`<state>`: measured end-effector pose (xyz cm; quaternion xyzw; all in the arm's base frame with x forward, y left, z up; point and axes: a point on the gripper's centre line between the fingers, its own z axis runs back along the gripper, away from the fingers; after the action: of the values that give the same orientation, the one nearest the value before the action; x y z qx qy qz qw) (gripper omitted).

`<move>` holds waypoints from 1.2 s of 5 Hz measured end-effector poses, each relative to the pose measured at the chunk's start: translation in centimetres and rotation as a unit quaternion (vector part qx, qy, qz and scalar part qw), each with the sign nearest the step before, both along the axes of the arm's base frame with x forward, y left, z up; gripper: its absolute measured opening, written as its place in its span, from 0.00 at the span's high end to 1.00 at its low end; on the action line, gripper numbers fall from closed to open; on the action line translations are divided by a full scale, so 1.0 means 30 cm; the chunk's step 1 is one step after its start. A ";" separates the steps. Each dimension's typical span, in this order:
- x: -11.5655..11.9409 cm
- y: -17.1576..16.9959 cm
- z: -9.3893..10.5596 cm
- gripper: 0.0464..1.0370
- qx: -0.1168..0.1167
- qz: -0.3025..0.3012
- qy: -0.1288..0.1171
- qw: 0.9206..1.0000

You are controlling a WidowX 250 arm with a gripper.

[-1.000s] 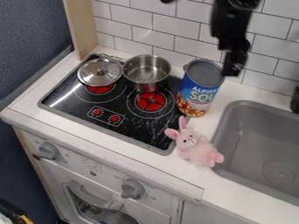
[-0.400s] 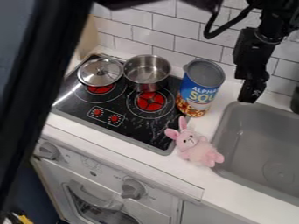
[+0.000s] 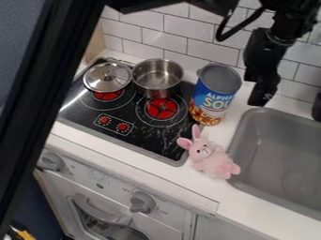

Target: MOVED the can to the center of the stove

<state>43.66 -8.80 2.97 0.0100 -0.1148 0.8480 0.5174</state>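
The gripper point(image 3: 261, 96) hangs at the upper right, over the counter behind the sink's back left corner, to the right of the can and apart from it. How its fingers stand is hard to make out. The blue soup can point(image 3: 215, 95) stands upright at the right back edge of the stove. The black stove point(image 3: 141, 135) has red burner marks; its center lies to the left of the can.
A metal pot point(image 3: 158, 78) and a silver lid point(image 3: 107, 77) sit at the back of the stove. A pink toy rabbit point(image 3: 214, 161) lies by the stove's front right corner. The grey sink point(image 3: 276, 154) is at the right, the tiled wall point(image 3: 166, 33) behind.
The gripper has moved down, still to the right of the can. Dark parts of the arm now cross the left side and top. The can has not moved.
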 end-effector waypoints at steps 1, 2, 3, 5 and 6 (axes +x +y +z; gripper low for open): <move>-0.004 0.041 -0.035 0.04 0.014 0.018 0.013 1.000; -0.025 0.078 -0.063 0.04 0.022 0.034 0.025 0.999; -0.057 0.103 -0.086 0.04 0.022 0.044 0.036 0.998; -0.119 0.169 -0.064 0.04 0.012 0.074 0.039 0.996; -0.145 0.218 -0.009 0.04 0.000 0.088 0.025 0.996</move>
<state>39.32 -2.25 2.70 0.0414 -0.1006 0.8894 0.4439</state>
